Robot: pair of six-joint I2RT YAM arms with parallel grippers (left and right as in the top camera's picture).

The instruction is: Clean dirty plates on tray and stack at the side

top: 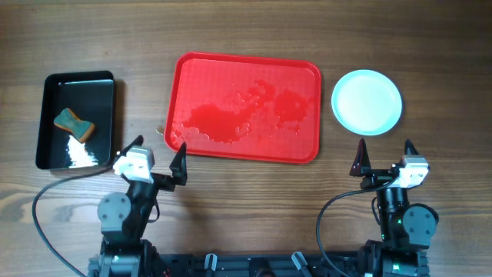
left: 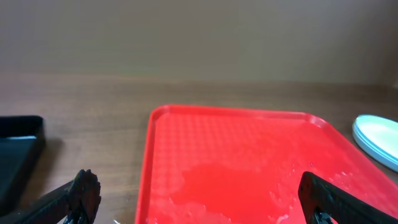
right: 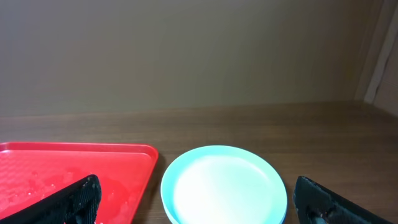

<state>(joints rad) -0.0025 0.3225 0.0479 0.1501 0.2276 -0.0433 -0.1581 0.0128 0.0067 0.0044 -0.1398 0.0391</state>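
Note:
The red tray (top: 246,69) lies at the table's centre, wet, with no plates on it; it also shows in the left wrist view (left: 249,143) and the right wrist view (right: 74,162). The pale aqua plates (top: 367,101) sit stacked on the bare wood right of the tray, the top one clean; the stack shows in the right wrist view (right: 224,186) and the left wrist view (left: 378,140). My left gripper (top: 157,158) is open and empty near the tray's front left corner. My right gripper (top: 384,158) is open and empty just in front of the stack.
A black tray (top: 77,119) stands at the left with a teal-and-orange sponge (top: 74,125) in it and some water. A wet patch and droplets cover the red tray's middle (top: 231,123).

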